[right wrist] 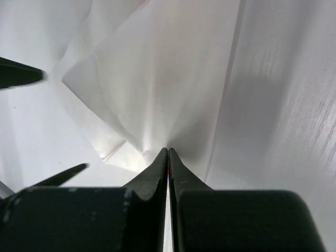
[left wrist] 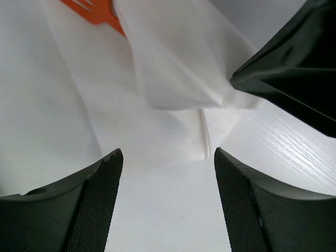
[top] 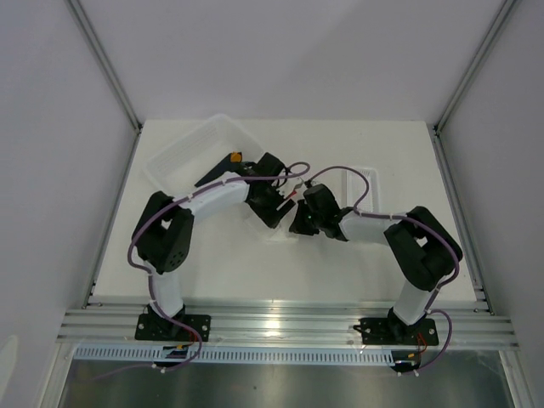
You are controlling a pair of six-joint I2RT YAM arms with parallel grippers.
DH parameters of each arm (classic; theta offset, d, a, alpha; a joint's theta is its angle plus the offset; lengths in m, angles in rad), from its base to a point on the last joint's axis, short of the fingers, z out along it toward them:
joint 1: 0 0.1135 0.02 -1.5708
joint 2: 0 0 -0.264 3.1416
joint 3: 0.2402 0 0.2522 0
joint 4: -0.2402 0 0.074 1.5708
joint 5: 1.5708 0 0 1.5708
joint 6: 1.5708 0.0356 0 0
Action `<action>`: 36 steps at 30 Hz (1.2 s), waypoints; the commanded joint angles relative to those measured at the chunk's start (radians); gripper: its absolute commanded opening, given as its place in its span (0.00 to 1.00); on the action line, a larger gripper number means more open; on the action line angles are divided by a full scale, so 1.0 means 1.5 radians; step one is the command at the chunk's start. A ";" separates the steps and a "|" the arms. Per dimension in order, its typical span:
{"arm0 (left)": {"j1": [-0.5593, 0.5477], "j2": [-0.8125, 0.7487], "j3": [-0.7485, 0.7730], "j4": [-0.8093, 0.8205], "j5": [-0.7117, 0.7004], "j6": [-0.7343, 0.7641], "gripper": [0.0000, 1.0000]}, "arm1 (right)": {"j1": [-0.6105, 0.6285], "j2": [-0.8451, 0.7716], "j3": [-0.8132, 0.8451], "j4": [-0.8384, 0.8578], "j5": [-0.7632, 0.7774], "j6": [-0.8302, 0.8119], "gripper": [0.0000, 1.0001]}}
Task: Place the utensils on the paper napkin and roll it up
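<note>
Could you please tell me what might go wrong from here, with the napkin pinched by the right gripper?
The right gripper is shut on a thin fold of the paper napkin; a hard pull could tear it, or the fold could slip free. The orange fork shows only partly under the raised flap, so dragging the paper might push it out of place. The left gripper, open, sits close to the right one; they might bump.
</note>
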 commanded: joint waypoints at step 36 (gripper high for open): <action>0.026 0.099 0.134 0.010 0.040 -0.062 0.19 | -0.006 0.011 0.010 -0.056 -0.020 -0.002 0.04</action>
